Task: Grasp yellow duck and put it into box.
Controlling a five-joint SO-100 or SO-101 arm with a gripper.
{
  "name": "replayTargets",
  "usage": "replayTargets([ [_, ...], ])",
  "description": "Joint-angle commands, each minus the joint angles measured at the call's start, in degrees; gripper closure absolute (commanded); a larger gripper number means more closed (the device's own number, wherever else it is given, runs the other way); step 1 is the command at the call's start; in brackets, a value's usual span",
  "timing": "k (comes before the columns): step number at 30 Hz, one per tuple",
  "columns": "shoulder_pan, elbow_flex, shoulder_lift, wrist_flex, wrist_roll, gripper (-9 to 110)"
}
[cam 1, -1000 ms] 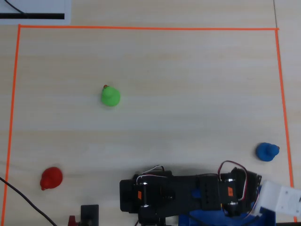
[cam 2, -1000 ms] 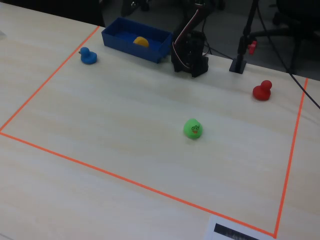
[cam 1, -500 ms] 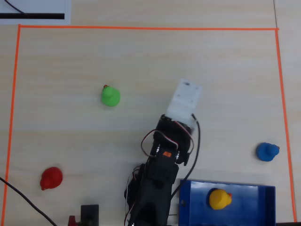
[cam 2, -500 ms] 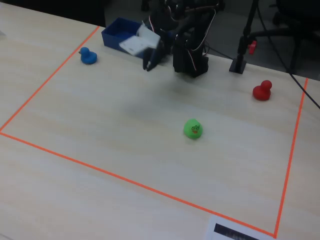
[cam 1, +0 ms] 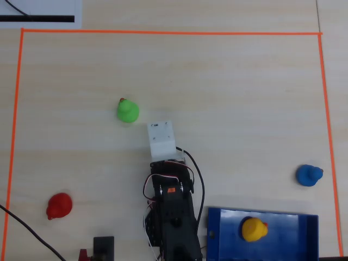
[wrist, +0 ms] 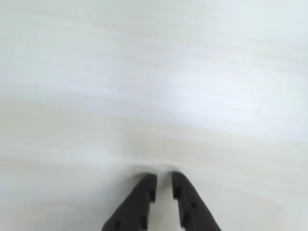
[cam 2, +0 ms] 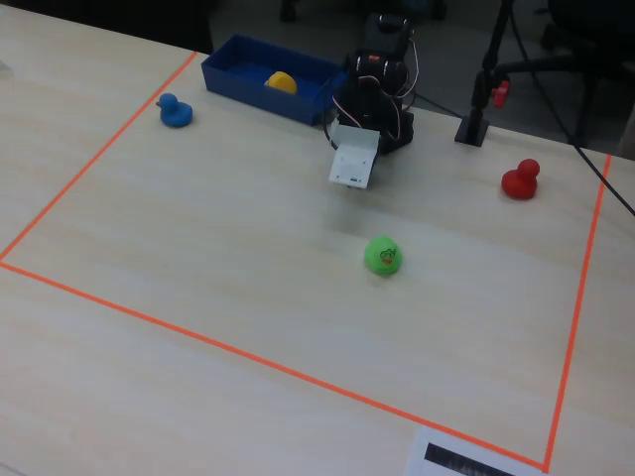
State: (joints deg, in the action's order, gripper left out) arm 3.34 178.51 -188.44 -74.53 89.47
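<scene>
**Yellow duck already in the blue box**

Yellow is seen inside the box [cam 1: 217, 239]: the yellow duck [cam 1: 254, 229] lies on its floor; the end effector [wrist: 164, 182] is shown empty, its jaws nearly closed above bare desk [cam 1: 228, 98]; the duck is placed well right of the arm in the overhead view; the task is judged done.
</scene>
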Motion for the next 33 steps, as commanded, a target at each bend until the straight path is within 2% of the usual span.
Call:
replayTargets([
  [1, 0.88, -0.26, -1.23, -2.11, -1.76, 101],
  [7, -1.93, -0.26, -1.32, -2.11, -1.76, 101],
  [33, -2.02, -0.26, -1.32, -2.11, -1.76, 100],
])
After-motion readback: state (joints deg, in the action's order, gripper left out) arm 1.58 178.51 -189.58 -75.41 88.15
